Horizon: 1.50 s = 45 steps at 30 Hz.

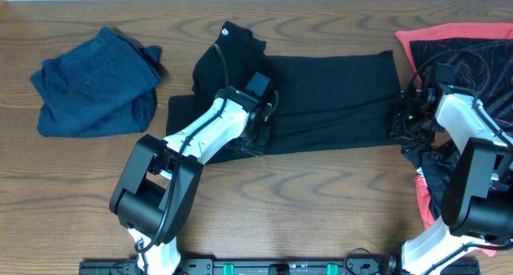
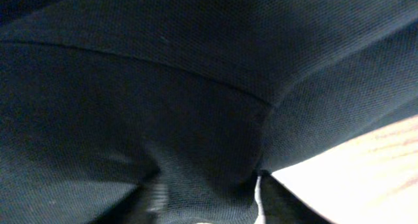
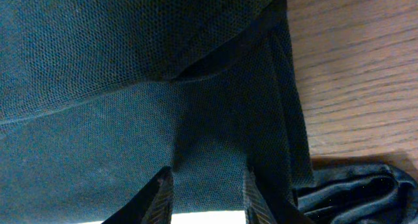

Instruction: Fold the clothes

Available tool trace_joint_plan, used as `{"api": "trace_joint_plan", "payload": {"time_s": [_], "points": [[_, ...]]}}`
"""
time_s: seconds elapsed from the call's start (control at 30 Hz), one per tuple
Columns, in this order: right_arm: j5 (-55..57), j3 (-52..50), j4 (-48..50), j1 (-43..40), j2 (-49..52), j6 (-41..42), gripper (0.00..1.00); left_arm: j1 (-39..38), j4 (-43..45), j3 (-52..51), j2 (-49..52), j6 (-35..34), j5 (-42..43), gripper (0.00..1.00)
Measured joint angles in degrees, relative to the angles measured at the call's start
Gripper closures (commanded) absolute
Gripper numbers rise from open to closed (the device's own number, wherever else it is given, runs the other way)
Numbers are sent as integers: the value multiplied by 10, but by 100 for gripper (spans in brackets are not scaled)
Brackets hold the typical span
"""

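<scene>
A black garment [image 1: 329, 99] lies spread across the middle of the wooden table [image 1: 304, 195]. My left gripper [image 1: 258, 137] is at its front edge, left of centre. In the left wrist view the black cloth [image 2: 163, 87] fills the frame and bunches between the fingers [image 2: 209, 201], and the gripper is closing on it. My right gripper [image 1: 403, 119] is at the garment's right end. In the right wrist view the cloth [image 3: 117, 87] creases in toward the fingers [image 3: 208, 191], which are part open.
Folded blue shorts [image 1: 92, 82] lie at the far left. A red and black garment [image 1: 457, 46] lies at the far right, with dark crumpled cloth [image 1: 429, 167] below it, also in the right wrist view [image 3: 353, 191]. Bare wood [image 2: 366, 172] shows beside the left gripper.
</scene>
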Motion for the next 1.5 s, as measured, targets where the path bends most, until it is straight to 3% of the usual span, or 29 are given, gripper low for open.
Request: {"api": "trace_joint_plan", "payload": {"time_s": [0.1, 0.27, 0.5, 0.7, 1.27, 1.33, 1.43, 1.5], "points": [[0, 0, 0, 0, 0, 0, 66, 0, 2, 0, 0, -5, 0, 94], [0, 0, 0, 0, 0, 0, 66, 0, 6, 0, 0, -1, -11, 94], [2, 0, 0, 0, 0, 0, 67, 0, 16, 17, -1, 10, -135, 94], [2, 0, 0, 0, 0, 0, 67, 5, 85, 59, -5, 23, -217, 94], [2, 0, 0, 0, 0, 0, 67, 21, 128, 61, -7, 29, -244, 92], [2, 0, 0, 0, 0, 0, 67, 21, 138, 61, -7, 29, -244, 85], [2, 0, 0, 0, 0, 0, 67, 22, 153, 61, -7, 36, -245, 55], [2, 0, 0, 0, 0, 0, 67, 22, 163, 61, -7, 39, -248, 43]]}}
